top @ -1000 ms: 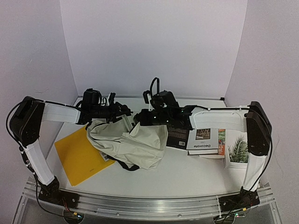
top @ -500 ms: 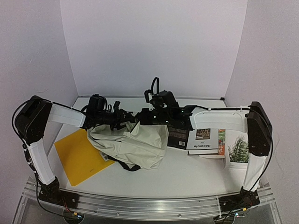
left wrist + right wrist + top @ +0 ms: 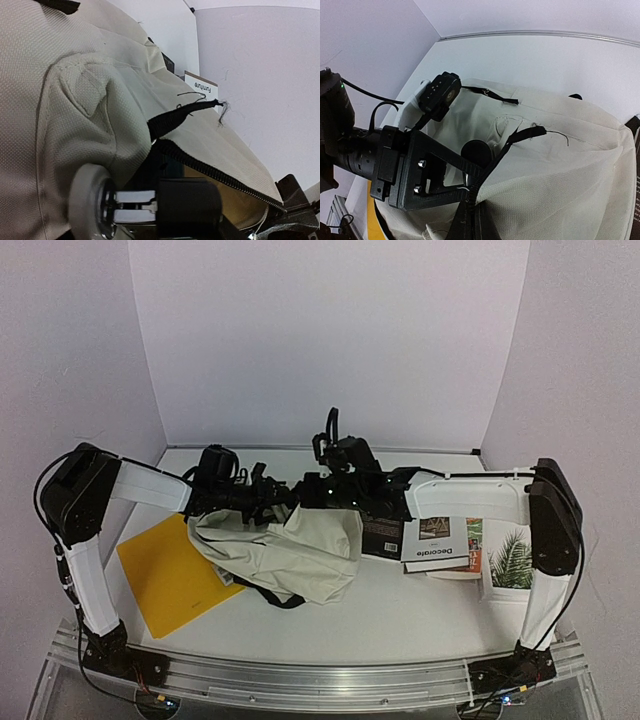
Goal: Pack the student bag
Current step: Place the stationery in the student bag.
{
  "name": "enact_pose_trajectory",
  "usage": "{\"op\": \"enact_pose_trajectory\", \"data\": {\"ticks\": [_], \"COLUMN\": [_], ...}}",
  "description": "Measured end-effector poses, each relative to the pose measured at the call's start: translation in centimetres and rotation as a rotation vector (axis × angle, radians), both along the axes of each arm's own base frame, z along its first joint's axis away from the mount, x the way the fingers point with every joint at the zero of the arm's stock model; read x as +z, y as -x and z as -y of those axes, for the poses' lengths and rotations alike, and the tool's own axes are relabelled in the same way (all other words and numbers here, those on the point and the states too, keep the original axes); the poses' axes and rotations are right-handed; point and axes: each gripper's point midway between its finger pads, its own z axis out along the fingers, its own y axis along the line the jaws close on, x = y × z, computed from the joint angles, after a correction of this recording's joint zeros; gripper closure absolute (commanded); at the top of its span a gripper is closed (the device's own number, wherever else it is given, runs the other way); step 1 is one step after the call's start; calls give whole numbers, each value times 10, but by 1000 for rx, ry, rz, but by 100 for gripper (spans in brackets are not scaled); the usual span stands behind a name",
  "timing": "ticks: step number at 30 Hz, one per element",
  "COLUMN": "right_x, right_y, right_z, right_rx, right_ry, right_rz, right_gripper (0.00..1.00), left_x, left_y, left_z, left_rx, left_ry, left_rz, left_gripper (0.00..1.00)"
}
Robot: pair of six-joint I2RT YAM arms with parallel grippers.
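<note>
Clenching the bag (image 3: 300, 555) by its black zipper edge, the right gripper (image 3: 300, 492) holds it up mid-way across the table (image 3: 400, 615). The left gripper (image 3: 275, 502) sits at the opening; grasping or released, nobody can tell. 1 yellow folder (image 3: 165, 575) lies left.

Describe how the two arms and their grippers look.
The left arm and right arm both have white boxy links between bulky black joint housings, with thin black cables looping alongside. Each ends in a small black base bolted to an aluminium rail. The left gripper and right gripper are black; the left one's angular fingers show silver screw heads.
</note>
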Motion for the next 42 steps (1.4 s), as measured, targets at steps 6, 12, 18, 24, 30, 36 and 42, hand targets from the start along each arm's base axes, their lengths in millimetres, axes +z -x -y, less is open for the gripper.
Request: {"op": "enact_pose_trajectory", "data": {"ticks": [6, 12, 18, 24, 30, 36, 42], "right_x": [0, 0, 1, 1, 1, 0, -5], "right_y": [-2, -3, -3, -4, -4, -9, -16], "right_z": [2, 2, 2, 3, 3, 7, 6], "right_rx": [-15, -18, -17, -19, -20, -52, -76], "right_ry": [3, 5, 4, 4, 4, 11, 25], "right_rz": [7, 8, 8, 8, 9, 16, 12], "right_gripper": [100, 100, 100, 100, 100, 100, 100], "left_x": [-5, -17, -8, -4, 0, 6, 2], "left_y": [2, 7, 8, 7, 10, 18, 23], "left_z": [0, -7, -10, -10, 0, 27, 43], "left_rx": [-18, -18, -9, -12, -45, -122, -164], "left_ry": [-82, -144, -153, -151, -123, -74, -33], "left_rz": [24, 4, 24, 42, 57, 85, 82], "left_gripper": [25, 22, 20, 32, 34, 34, 32]}}
